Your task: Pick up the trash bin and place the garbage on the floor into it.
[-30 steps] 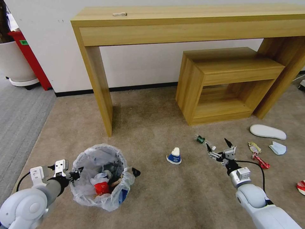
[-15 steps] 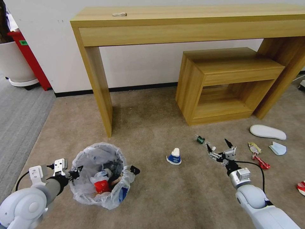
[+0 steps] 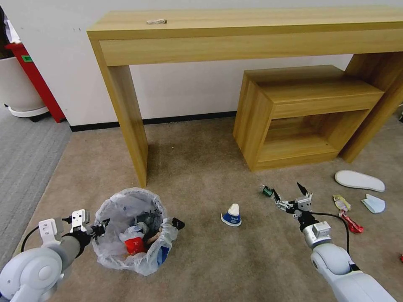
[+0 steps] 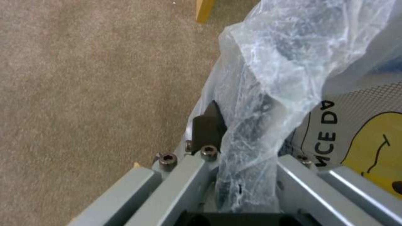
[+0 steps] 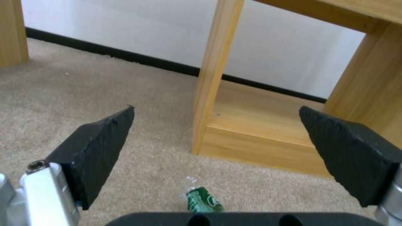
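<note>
Carpet floor (image 3: pixel 201 256) | left pincer (image 3: pixel 100 229) clamps trash bin (image 3: pixel 130 230) | right pincer (image 3: pixel 289 193) wide

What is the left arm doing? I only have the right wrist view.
Observer: The left gripper is shut on the rim of the bin, with the bag caught in the grip.
Operator: Any litter besides the green wrapper ahead?
Observer: A cup lies on the carpet between the bin and the open right gripper.
Operator: Anything in the bin?
Observer: Yes, a red item among other litter.
</note>
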Tool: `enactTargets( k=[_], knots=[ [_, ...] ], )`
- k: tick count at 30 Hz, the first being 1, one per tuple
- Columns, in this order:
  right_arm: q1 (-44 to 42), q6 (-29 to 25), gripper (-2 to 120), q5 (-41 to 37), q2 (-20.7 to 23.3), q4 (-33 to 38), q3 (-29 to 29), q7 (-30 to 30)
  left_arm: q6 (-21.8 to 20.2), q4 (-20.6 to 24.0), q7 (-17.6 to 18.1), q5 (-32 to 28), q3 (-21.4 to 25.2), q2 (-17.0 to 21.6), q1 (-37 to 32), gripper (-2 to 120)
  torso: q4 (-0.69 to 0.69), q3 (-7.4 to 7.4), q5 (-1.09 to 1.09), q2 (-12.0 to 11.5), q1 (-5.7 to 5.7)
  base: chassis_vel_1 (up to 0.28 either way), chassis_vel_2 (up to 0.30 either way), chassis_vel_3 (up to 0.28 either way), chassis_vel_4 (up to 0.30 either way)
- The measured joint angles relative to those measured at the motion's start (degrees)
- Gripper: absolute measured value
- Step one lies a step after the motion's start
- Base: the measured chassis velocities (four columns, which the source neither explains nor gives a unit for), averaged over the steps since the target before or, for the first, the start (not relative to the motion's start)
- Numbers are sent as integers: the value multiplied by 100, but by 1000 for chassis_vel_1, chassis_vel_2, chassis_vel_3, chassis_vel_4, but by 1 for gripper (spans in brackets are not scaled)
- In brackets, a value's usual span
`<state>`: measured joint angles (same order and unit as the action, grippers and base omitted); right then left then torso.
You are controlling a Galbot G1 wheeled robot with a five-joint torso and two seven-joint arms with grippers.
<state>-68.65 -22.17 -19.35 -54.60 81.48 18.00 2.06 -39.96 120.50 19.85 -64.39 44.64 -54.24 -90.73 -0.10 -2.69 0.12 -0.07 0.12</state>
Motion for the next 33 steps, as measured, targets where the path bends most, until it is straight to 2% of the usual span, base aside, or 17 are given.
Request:
enactTargets(
  k=[19, 33],
  knots=[
    [13, -81, 100, 100, -51, -99, -35, -82, 14, -78, -12, 4, -36, -4, 55, 0, 0, 1, 0, 0, 0, -38, 43, 46, -39],
    [81, -405, 100, 30, -48, -219, -134, -286, 17, -144, -24, -7, -62, 17, 88, 0, 0, 1, 0, 0, 0, -19, 24, 17, -22]
  ],
)
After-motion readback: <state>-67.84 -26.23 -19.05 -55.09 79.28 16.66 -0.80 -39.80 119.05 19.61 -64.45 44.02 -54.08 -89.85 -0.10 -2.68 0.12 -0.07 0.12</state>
